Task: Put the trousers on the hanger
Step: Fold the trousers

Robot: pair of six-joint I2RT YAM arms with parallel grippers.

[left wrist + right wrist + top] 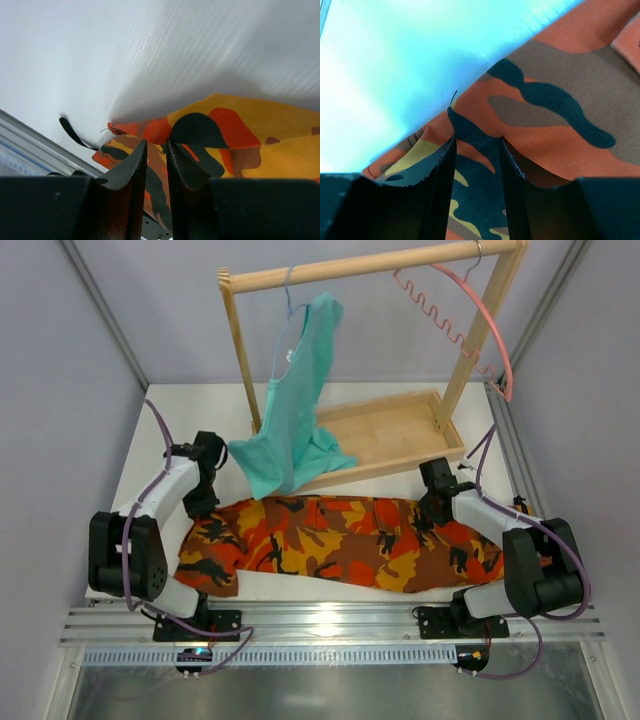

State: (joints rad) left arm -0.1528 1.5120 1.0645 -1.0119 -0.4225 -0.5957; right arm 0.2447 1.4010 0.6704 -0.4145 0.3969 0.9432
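1. Orange, red and black camouflage cloth: the trousers (340, 540) lie flat along the near side of the desk (175, 415), stretched between your two arms.
2. Your left hand (156, 146) sits at the trousers' left end. Its jaws are nearly together and cloth shows in the slit, but you cannot tell whether it is pinched.
3. Your right hand (477, 142) is down on their far edge, well in from the right end, jaws apart, astride a raised fold of cloth.
4. The hanger (480, 315) hangs from the wooden rail (370, 265) at far right, well apart from the trousers.
5. A teal garment (295, 420) hangs beside it, to the left.
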